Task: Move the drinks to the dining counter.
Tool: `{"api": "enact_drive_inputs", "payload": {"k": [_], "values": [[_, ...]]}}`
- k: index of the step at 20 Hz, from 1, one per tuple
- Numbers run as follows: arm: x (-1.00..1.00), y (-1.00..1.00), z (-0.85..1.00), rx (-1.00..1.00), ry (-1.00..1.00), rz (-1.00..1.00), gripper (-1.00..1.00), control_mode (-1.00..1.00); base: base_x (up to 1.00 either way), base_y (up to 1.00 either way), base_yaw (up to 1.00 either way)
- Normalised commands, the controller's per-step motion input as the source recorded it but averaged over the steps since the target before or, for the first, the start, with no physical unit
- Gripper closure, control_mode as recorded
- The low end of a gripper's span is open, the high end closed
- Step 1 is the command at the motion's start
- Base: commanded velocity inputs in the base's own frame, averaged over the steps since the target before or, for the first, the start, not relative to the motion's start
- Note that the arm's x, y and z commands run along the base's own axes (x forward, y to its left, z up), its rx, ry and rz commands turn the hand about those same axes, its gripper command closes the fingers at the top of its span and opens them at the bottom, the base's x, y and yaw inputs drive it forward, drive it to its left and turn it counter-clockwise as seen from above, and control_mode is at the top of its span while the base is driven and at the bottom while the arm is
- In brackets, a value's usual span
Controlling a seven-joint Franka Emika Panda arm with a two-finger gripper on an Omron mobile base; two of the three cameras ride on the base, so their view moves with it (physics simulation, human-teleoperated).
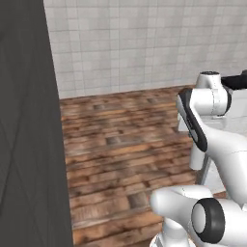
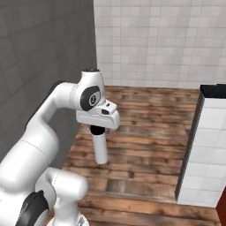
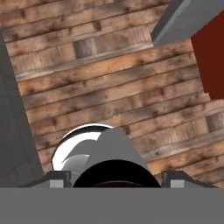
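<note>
The floor (image 2: 145,132), brown planks, is running under everything, with a tiled wall (image 2: 159,39) at twelve o'clock in the right base view and a dark grey panel (image 1: 26,135) at nine o'clock in the left base view. A white-tiled block with a black top (image 2: 207,145) is standing at three o'clock of the right base view. The arm (image 2: 48,128) is rising at seven o'clock there, and the gripper (image 2: 98,129) is hanging at centre, jaws spread wide around the black cap of the white bottle (image 2: 101,150), which is dangling upright below the hand, well above the floor. In the hand view the bottle (image 3: 103,157) is sitting at six o'clock, with a red surface (image 3: 212,57) at three o'clock. Judging from this, the carry is under way; it will go best by keeping the wrist level and the base turning gently, so the hanging bottle isn't swinging loose from the cap-only hold.
</note>
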Motion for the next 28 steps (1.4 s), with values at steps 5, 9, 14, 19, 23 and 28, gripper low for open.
{"api": "enact_drive_inputs", "payload": {"k": [5,9,14,19,23,28], "values": [[0.0,0.0,0.0,0.0,0.0,0.0,1.0,1.0,1.0,0.51,-0.02],[0.0,0.0,0.0,0.0,0.0,0.0,1.0,1.0,1.0,0.16,0.0],[0.0,0.0,0.0,0.0,0.0,0.0,1.0,1.0,1.0,0.31,0.0],[0.0,0.0,0.0,0.0,0.0,0.0,1.0,1.0,1.0,0.41,0.0],[0.0,0.0,0.0,0.0,0.0,0.0,1.0,1.0,1.0,0.48,-0.11],[0.0,0.0,0.0,0.0,0.0,0.0,1.0,1.0,1.0,0.2,-0.27]]}}
